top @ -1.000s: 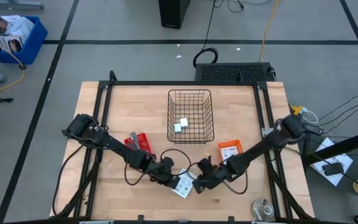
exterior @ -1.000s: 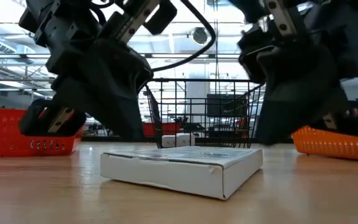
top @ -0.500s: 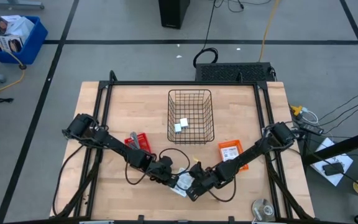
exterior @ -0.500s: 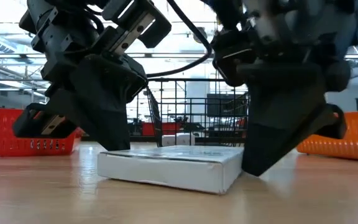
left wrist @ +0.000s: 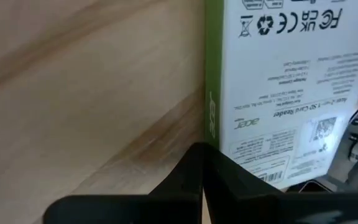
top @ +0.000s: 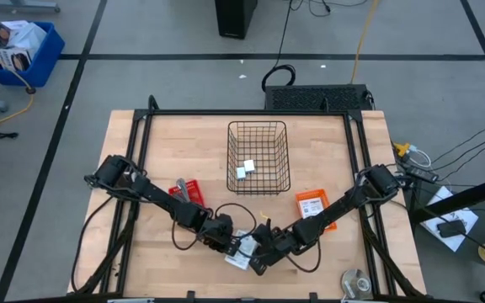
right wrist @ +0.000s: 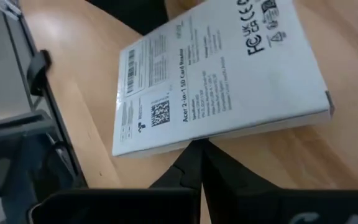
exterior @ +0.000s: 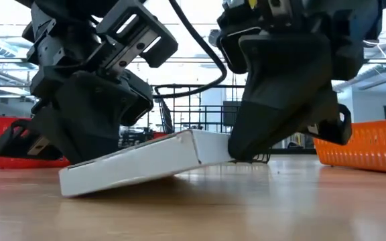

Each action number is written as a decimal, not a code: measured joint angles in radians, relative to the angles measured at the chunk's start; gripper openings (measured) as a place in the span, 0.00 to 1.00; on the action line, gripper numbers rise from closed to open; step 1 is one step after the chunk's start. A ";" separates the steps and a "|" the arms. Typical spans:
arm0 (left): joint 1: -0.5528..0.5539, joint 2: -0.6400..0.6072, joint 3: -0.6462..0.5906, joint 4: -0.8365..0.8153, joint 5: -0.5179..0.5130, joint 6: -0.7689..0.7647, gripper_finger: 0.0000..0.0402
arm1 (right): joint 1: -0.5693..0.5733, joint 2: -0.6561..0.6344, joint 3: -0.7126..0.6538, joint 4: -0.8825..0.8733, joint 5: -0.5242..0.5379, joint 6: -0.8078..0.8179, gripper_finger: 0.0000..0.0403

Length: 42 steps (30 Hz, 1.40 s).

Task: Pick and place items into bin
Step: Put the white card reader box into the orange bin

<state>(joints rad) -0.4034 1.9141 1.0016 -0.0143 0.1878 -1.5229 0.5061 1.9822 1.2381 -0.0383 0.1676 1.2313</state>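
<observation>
A flat white printed box (top: 241, 247) lies near the table's near edge, between my two grippers. In the low view the box (exterior: 146, 161) is tilted: its left end rests on the wood and its right end is raised. My left gripper (top: 227, 245) is shut at the box's left side. My right gripper (top: 258, 255) is shut at its right edge. Two tiny white blocks (top: 244, 168) lie in the black wire basket (top: 258, 157). A slim grey tool sticks up out of the red basket. My left gripper (left wrist: 201, 149) meets the box's green side edge (left wrist: 212, 118) with its shut fingertips, coming low from the table's left. Whether it presses on the edge, I cannot tell. My right gripper (right wrist: 196, 148) has its shut fingertips wedged under the box's right edge (right wrist: 229, 134), slanting down from the table's right. That edge (exterior: 210, 144) rides on the fingers, and the box's left end (exterior: 72, 182) stays on the table.
The wire basket (exterior: 206, 120) stands beyond the box, toward the far edge. A red basket (top: 188, 190) lies left of it and an orange basket (top: 311, 203) right of it. A tape roll (top: 356, 282) sits at the near right corner. Bare wood (top: 167, 143) surrounds the basket.
My right gripper has moved toward the table's left, reached the box and gone under its right edge. The box has tipped: its right end has risen off the table and its left end has stayed down. My left gripper has kept to the box's left side.
</observation>
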 joint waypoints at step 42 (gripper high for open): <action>0.009 0.000 0.005 0.227 0.006 -0.064 0.01 | 0.003 0.006 0.000 0.068 0.147 -0.173 0.00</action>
<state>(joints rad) -0.3942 1.9137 1.0069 0.2129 0.1937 -1.5869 0.5088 1.9882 1.2378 0.0301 0.3148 1.0585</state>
